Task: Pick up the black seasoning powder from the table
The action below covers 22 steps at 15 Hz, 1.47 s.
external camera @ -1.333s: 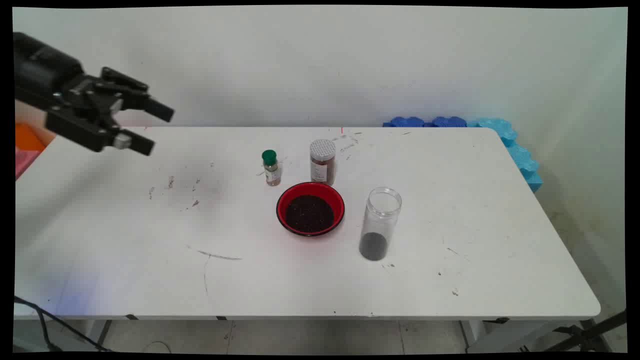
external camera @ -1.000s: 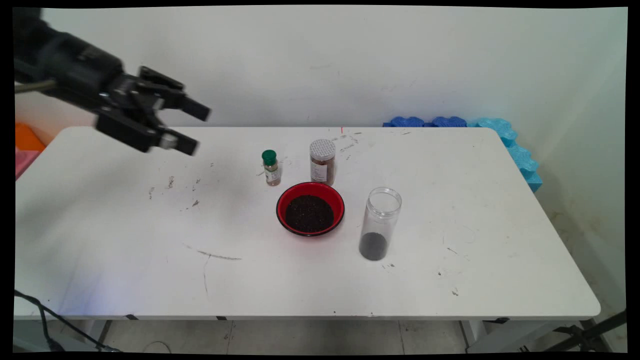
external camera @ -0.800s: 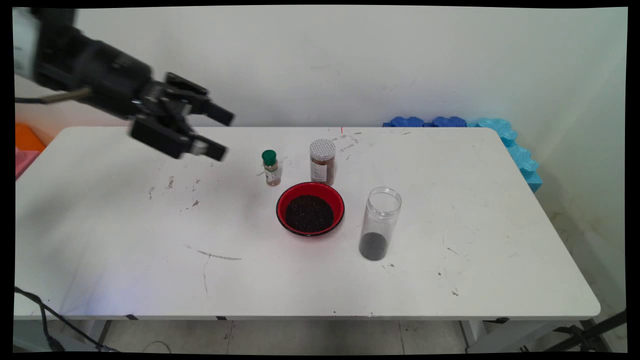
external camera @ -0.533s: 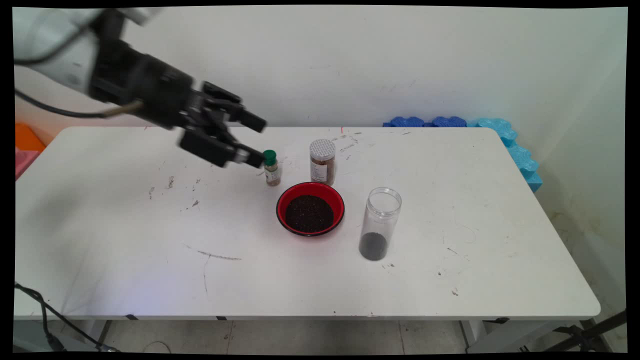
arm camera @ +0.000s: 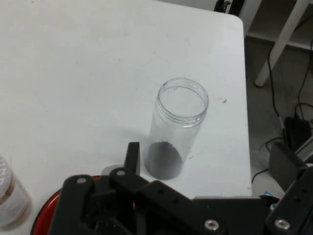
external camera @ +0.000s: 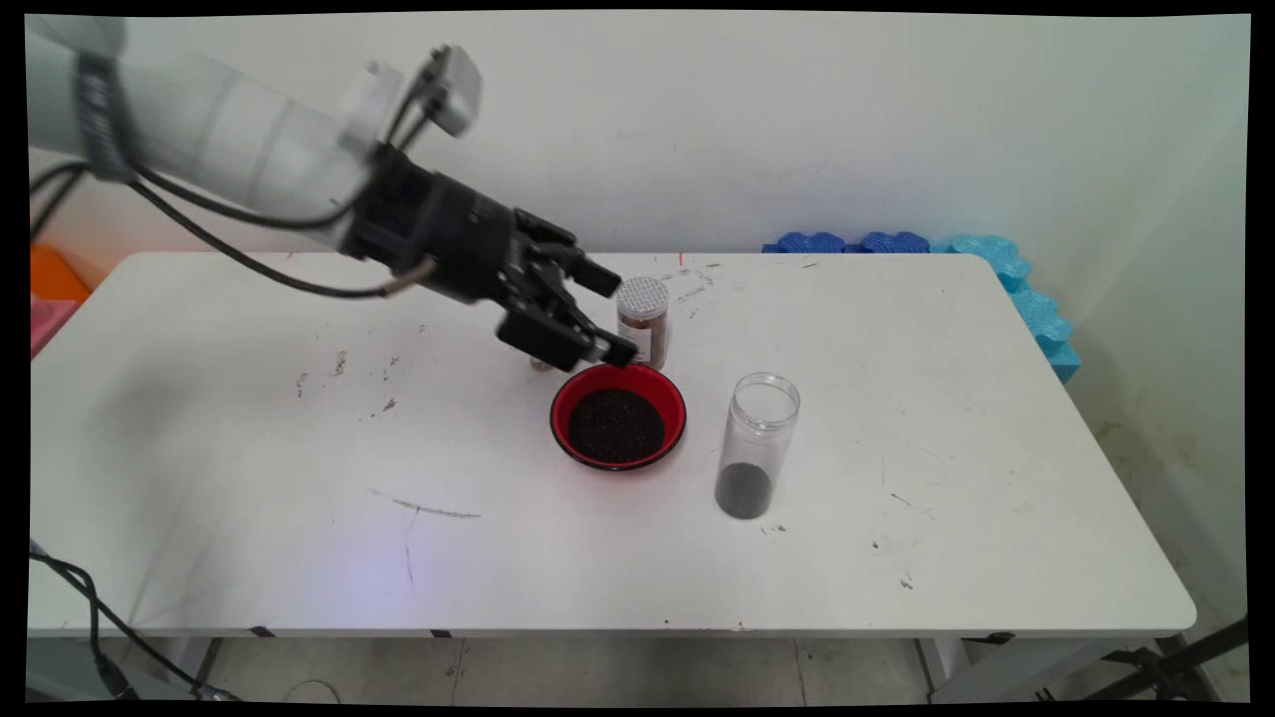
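Three jars (external camera: 642, 321) (one bowl (external camera: 619, 415))

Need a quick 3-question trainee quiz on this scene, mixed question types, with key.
1. True or false: the clear jar stands upright with no lid on it.
2. What lies in the red bowl? A) dark grains B) water C) nothing
3. Short answer: is the gripper open or shut, and which lidded jar is nearest it?

Key: 1 true. 2 A. 3 open, holding nothing; the white-lidded brown jar.
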Available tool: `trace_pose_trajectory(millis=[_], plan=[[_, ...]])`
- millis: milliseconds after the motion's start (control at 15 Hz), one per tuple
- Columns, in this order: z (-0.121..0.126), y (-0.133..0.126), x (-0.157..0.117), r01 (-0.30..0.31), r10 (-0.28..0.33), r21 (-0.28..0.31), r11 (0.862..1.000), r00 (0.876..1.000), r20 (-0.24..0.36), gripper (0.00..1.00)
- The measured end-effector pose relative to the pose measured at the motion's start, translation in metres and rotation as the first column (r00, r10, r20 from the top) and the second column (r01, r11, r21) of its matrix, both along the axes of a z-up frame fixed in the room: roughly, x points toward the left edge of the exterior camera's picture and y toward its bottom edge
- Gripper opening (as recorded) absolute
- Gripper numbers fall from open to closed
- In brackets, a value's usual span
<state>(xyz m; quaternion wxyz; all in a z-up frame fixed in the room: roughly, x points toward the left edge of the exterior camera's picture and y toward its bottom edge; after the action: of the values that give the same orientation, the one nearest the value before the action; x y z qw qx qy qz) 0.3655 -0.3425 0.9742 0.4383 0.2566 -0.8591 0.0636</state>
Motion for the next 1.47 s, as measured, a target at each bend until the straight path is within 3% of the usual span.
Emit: trace_pose_trajectory(millis=[600, 1467], plan=[[-0.049, -0.007, -0.024, -0.016, 0.016, -0.002, 1.000, 1.000, -0.005, 1.00], [-0.098, -0.007, -0.048, 0.030, -0.028, -0.107, 0.994, 0.999, 0.016, 1.00]])
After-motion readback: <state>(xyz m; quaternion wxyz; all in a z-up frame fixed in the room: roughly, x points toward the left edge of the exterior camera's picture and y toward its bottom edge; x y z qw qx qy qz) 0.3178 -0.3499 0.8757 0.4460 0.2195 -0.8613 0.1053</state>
